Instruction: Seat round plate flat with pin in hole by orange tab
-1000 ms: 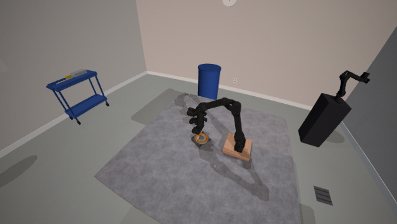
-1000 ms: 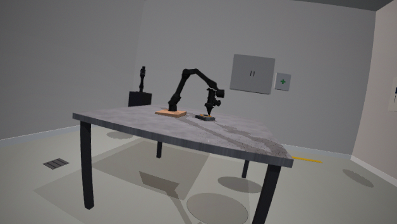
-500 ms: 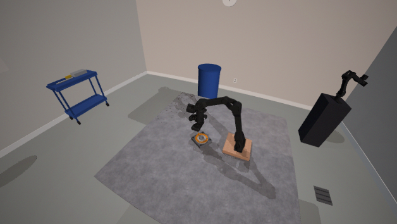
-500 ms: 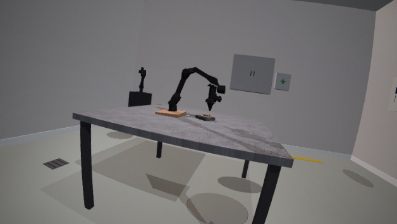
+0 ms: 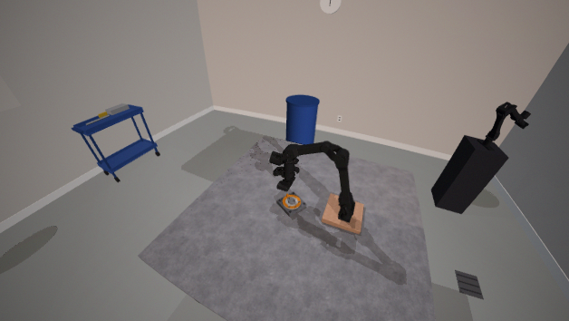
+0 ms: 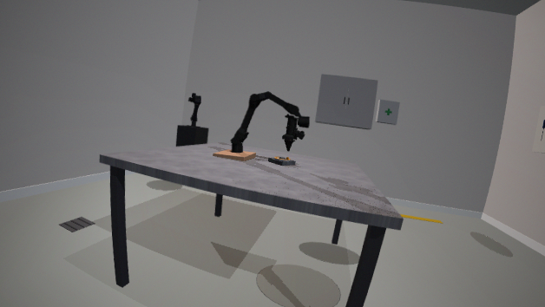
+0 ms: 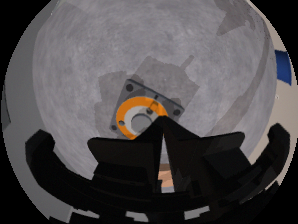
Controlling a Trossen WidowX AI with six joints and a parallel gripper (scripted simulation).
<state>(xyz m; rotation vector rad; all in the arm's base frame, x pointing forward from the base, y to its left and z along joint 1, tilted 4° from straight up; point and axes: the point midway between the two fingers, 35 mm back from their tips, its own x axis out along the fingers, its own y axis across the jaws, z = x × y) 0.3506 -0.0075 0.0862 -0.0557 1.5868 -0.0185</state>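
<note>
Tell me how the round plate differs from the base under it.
The plate is round and orange with a pale centre; the base is square and dark grey. The plate is smaller, so the base's corners show around it. The plate lies on top; the base rests on the table. The shut gripper touches neither.
</note>
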